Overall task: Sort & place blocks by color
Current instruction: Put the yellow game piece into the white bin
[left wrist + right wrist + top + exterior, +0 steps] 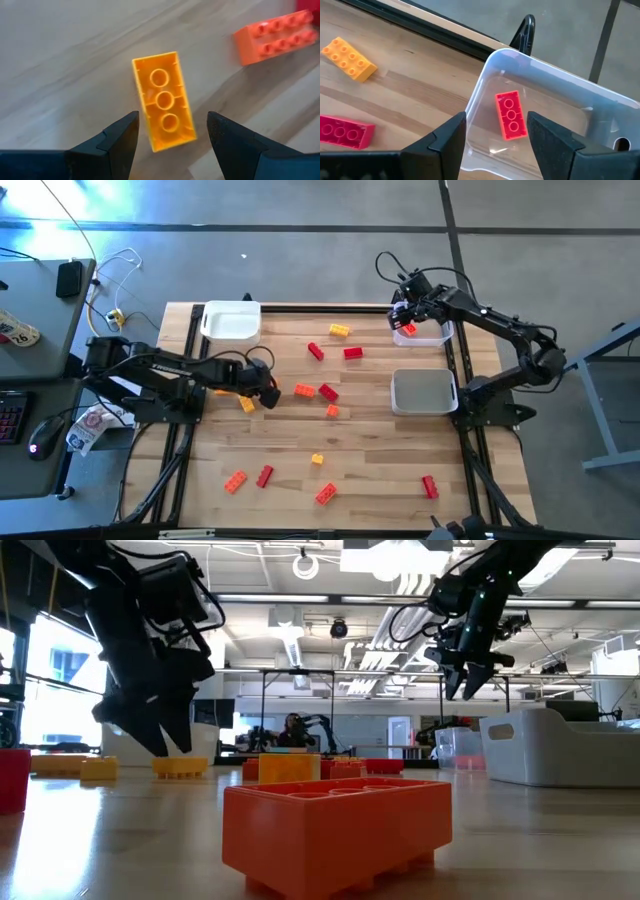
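Observation:
A yellow-orange block (164,102) lies on the wooden table with its hollow underside up. My left gripper (170,120) stands open just above it, one finger on either side, touching nothing; in the high view this gripper (268,392) is at the table's left. My right gripper (496,122) is open and empty above the clear tray (555,85) at the far right (430,335). An orange block (511,115) lies underside up on that tray's floor. Red, orange and yellow blocks are scattered over the table, among them an orange one (277,37) close to my left gripper.
A white tray (232,320) stands at the far left and a grey-floored tray (425,392) at the right edge. Loose blocks lie mid-table (328,392) and along the near side (326,494). A yellow block (347,57) and a red one (345,131) lie beside the clear tray.

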Tool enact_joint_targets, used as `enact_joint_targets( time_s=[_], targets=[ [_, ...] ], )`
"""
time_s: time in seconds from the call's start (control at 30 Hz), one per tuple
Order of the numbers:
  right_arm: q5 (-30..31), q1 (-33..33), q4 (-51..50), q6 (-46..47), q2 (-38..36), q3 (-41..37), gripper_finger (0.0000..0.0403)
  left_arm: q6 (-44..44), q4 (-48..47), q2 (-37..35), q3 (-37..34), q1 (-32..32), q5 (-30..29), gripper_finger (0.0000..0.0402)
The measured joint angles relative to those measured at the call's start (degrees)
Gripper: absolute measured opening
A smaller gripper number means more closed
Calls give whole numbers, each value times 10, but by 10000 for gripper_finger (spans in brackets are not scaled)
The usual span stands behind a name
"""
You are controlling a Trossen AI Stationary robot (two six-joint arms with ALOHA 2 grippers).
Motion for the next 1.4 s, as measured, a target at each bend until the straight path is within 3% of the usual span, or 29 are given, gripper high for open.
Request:
enact_joint_targets(
  time_s=[0.43,0.77,1.1,1.4],
  targets=[
    [-3,14,0,14,0,0,197,44,2,52,0,0,-29,212],
    [-5,99,0,41,0,0,197,96,5,57,0,1,-32,109],
    [-2,174,0,60,0,0,197,110,2,47,0,14,-28,110],
    [-3,240,7,90,1,0,197,148,3,-23,0,59,-27,111]
  ],
)
